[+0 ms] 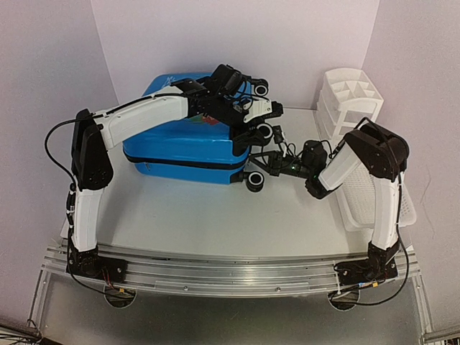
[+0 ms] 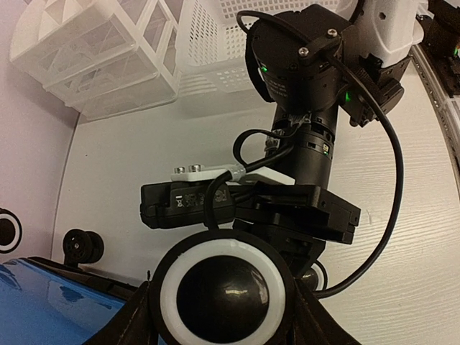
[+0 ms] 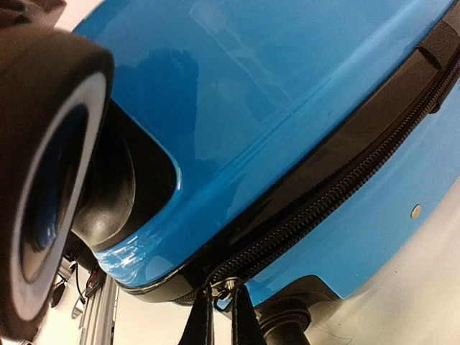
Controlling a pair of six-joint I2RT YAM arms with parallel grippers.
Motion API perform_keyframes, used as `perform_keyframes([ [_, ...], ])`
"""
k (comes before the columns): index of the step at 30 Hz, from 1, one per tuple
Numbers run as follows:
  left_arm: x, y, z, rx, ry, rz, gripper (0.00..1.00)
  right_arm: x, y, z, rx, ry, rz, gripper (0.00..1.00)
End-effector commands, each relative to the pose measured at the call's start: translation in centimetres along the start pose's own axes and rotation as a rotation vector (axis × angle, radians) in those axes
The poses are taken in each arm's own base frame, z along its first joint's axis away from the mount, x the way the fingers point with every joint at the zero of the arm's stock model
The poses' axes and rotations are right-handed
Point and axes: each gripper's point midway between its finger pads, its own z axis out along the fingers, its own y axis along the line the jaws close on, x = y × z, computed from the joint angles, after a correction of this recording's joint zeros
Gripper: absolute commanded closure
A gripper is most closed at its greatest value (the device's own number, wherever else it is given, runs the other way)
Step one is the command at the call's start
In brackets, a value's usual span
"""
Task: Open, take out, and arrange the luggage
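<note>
The bright blue luggage (image 1: 180, 147) lies flat and zipped at the table's back middle, wheels pointing right. My left arm reaches over its lid. The left gripper (image 1: 263, 132) (image 2: 224, 316) is shut on a black wheel with a white ring (image 2: 223, 291), one finger on each side. My right gripper (image 1: 253, 164) (image 3: 223, 320) sits at the luggage's near right corner. It is shut on the small metal zip pull (image 3: 226, 287) at the end of the black zip band (image 3: 345, 180). Another wheel (image 3: 43, 180) looms at the left of the right wrist view.
A white slatted basket (image 1: 381, 194) lies along the right edge beside my right arm. A white compartment organiser (image 1: 348, 97) stands behind it. A third wheel (image 1: 255, 182) sticks out at the luggage's near corner. A metal rail (image 1: 230, 262) runs along the near edge.
</note>
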Motion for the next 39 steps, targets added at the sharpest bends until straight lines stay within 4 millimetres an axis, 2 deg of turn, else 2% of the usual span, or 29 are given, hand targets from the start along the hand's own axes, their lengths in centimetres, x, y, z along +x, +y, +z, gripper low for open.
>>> perform_keyframes([
  [1,-2.7,3.2,-3.0,-0.117,-0.065,0.045,1.0,0.9,-0.3,0.1,0.067,-0.044,-0.029,0.92],
  [4,-2.7,3.1,-2.9,-0.113,-0.065,0.043,1.0,0.8,0.1,0.4,0.059,-0.043,-0.043,0.86],
  [10,-2.9,3.1,-3.0,-0.114,-0.071,0.043,1.0,0.6,0.2,1.1,0.048,-0.048,-0.062,0.85],
  [14,-2.7,3.1,-3.0,-0.112,-0.067,0.046,1.0,-0.1,1.0,1.5,0.021,-0.055,-0.095,0.85],
  [16,-2.8,3.1,-3.0,-0.114,-0.069,0.045,1.0,-0.3,1.3,1.8,0.003,-0.053,-0.102,0.88],
  [18,-2.9,3.2,-3.0,-0.118,-0.072,0.047,1.0,-0.4,1.4,1.9,-0.002,-0.054,-0.102,0.98],
  [19,-2.9,3.3,-3.1,-0.122,-0.073,0.047,1.0,-0.4,1.3,1.9,0.002,-0.054,-0.1,1.0],
  [25,-3.2,3.8,-3.5,-0.148,-0.085,0.053,1.0,0.2,1.4,1.1,0.052,-0.064,-0.129,1.0],
  [30,-3.5,5.3,-4.2,-0.199,-0.093,0.058,1.0,2.0,4.8,0.5,0.05,-0.045,-0.217,1.0],
  [34,-3.3,5.8,-4.3,-0.206,-0.094,0.056,1.0,3.3,8.1,1.6,0.011,-0.036,-0.266,1.0],
  [37,-3.2,5.6,-4.2,-0.198,-0.093,0.056,1.0,3.8,8.4,2.2,0.042,-0.043,-0.275,1.0],
  [39,-3.2,5.5,-4.2,-0.195,-0.093,0.055,1.0,3.8,7.4,2.1,0.093,-0.056,-0.27,1.0],
])
